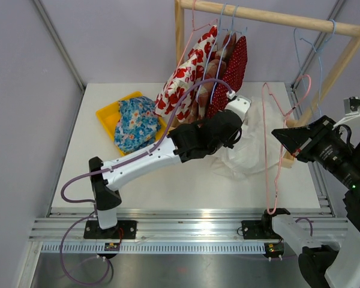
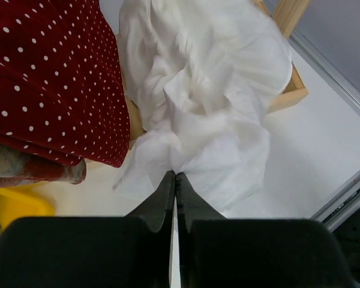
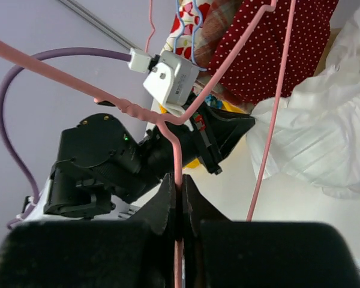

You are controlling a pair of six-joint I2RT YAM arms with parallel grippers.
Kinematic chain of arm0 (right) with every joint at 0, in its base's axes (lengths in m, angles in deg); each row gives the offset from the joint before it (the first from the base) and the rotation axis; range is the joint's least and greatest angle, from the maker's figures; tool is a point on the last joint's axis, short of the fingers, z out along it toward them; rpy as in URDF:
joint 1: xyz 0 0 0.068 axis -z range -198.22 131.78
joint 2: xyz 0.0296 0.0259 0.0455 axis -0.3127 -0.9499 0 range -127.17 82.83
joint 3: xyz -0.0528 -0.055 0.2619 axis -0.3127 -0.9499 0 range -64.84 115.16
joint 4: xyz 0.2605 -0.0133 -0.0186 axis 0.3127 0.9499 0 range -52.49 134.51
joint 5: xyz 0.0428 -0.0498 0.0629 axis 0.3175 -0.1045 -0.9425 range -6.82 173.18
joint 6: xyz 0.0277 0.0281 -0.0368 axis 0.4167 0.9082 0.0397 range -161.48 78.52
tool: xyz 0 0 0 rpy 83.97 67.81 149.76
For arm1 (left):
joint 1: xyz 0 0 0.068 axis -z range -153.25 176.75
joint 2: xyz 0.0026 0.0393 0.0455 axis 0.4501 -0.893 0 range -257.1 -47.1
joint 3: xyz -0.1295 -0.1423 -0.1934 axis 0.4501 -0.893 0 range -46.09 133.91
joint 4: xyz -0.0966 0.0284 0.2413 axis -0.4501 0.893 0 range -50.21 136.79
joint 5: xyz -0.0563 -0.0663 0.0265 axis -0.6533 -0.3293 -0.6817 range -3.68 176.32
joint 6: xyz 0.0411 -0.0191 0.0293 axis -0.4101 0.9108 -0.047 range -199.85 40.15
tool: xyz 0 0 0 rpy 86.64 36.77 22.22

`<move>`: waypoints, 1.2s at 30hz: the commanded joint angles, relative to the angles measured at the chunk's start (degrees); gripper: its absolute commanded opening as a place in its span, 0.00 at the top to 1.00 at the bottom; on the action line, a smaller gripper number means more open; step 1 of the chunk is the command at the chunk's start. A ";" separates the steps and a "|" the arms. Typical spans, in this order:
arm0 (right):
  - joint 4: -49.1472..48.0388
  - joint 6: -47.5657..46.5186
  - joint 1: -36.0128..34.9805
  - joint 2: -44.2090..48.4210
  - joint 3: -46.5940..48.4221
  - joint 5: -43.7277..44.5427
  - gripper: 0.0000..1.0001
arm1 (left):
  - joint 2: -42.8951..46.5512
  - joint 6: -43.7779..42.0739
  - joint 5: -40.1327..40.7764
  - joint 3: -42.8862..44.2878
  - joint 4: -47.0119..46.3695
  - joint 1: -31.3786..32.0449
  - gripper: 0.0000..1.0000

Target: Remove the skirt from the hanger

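Skirt [image 2: 210, 90], white, is hanging crumpled above the table [image 1: 186, 186], spreading straight ahead of the left gripper [image 2: 175, 180]. Its jaws are pressing shut at the near hem, cloth pinched between them. Right gripper [image 3: 179, 183] is clamping the pink hanger [image 3: 177, 153], hanging beside the skirt.

The white left arm [image 1: 141, 162] has black joints, a purple cable [image 1: 62, 192] and a black tool [image 2: 175, 176].
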 commanded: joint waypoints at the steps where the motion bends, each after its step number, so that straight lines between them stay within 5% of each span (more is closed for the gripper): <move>1: -0.06 2.94 0.10 -2.76 5.80 -1.61 1.00 | 3.98 0.18 -0.64 -0.60 0.95 0.85 1.00; 9: -12.97 1.19 0.10 -9.79 2.93 8.13 1.00 | 19.37 7.90 4.54 -20.05 5.06 12.61 1.00; 13: -25.35 0.22 0.10 -13.22 -1.05 13.58 1.00 | 23.60 14.85 11.65 -18.22 19.10 16.49 1.00; 19: -30.65 -1.45 0.18 -25.00 10.27 18.86 1.00 | 26.94 19.44 22.29 -14.79 36.44 16.68 1.00; 27: -31.18 -2.68 0.62 -34.67 16.63 22.29 1.00 | 29.84 14.97 22.21 -13.56 36.19 10.18 1.00; 36: -34.96 -2.15 1.41 -28.70 0.19 21.15 1.00 | 28.09 -1.36 21.60 3.22 33.74 -3.79 1.00</move>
